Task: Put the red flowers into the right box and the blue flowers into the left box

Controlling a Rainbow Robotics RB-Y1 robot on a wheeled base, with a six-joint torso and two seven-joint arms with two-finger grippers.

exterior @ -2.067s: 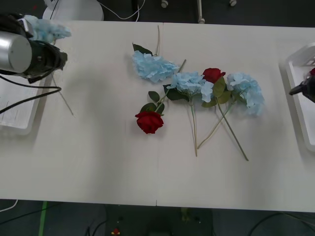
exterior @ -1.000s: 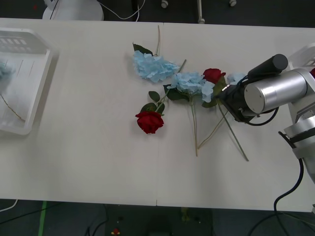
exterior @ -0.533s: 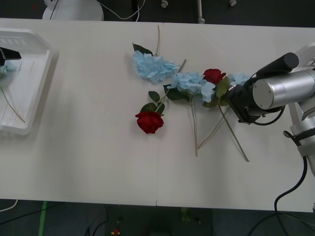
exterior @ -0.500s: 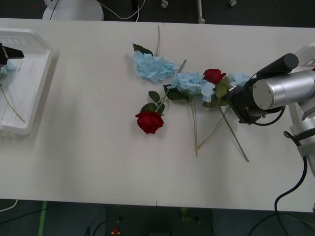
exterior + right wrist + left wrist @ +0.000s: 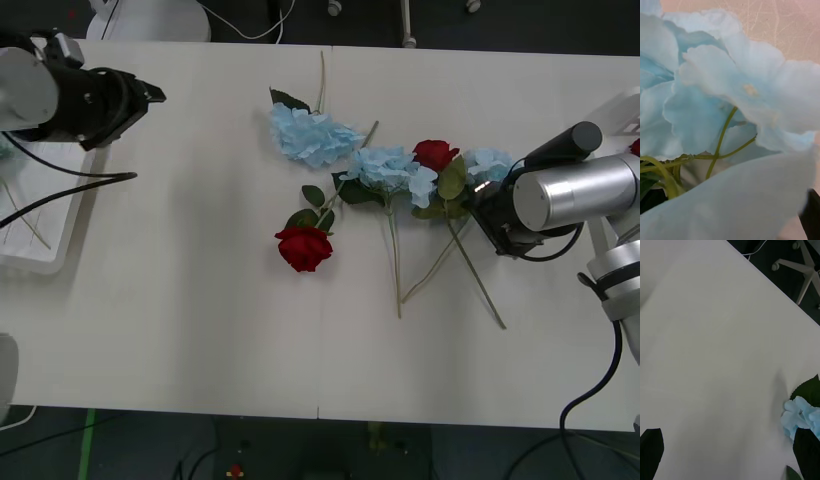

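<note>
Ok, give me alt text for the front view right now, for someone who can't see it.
The right gripper reaches into the rightmost blue flower of a cluster at the middle of a white table: three blue flowers and two red roses. The left gripper hangs empty over the table's left end, beside the left box.

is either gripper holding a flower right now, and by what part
The left gripper is open and holds nothing. The right gripper is at the rightmost blue flower; it is open and does not grip it.
</note>
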